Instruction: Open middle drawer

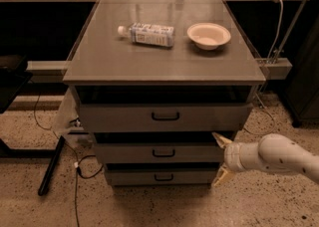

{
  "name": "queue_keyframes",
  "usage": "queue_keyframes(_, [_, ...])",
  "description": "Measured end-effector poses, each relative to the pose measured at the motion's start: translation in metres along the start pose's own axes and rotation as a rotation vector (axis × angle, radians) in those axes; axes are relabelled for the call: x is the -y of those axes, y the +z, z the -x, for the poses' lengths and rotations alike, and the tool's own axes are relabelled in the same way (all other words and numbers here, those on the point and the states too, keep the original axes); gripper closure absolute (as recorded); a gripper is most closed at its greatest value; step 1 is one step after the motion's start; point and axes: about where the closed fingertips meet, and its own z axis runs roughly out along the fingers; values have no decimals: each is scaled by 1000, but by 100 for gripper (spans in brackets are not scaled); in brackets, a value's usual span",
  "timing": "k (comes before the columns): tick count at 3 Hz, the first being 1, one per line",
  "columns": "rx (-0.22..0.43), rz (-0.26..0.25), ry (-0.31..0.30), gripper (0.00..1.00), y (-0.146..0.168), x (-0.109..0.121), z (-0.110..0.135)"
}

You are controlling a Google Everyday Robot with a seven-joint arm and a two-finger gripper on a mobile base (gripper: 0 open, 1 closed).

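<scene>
The middle drawer (159,153) is a grey flat front with a small black bar handle (163,153), between the top drawer (164,117) and the bottom drawer (158,176). All three fronts stand slightly proud of the cabinet. My gripper (219,160) comes in from the right on a white arm. It is open, with one finger (221,139) high and one low, level with the middle drawer's right end and right of the handle. It holds nothing.
On the cabinet top lie a plastic bottle (147,34) on its side and a shallow bowl (209,35). Cables (75,164) and a black bar lie on the floor at the left. A rail and cable stand at the right rear.
</scene>
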Motion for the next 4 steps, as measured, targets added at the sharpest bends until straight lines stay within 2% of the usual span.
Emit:
queue_keyframes(1, [8, -1, -55, 0, 23, -1, -10])
queue_keyframes(2, [12, -16, -101, 0, 38, 10, -15])
queue_keyframes(3, [3, -22, -125, 0, 51, 23, -27])
queue_keyframes(4, [-2, 3, -100, 0, 67, 27, -47])
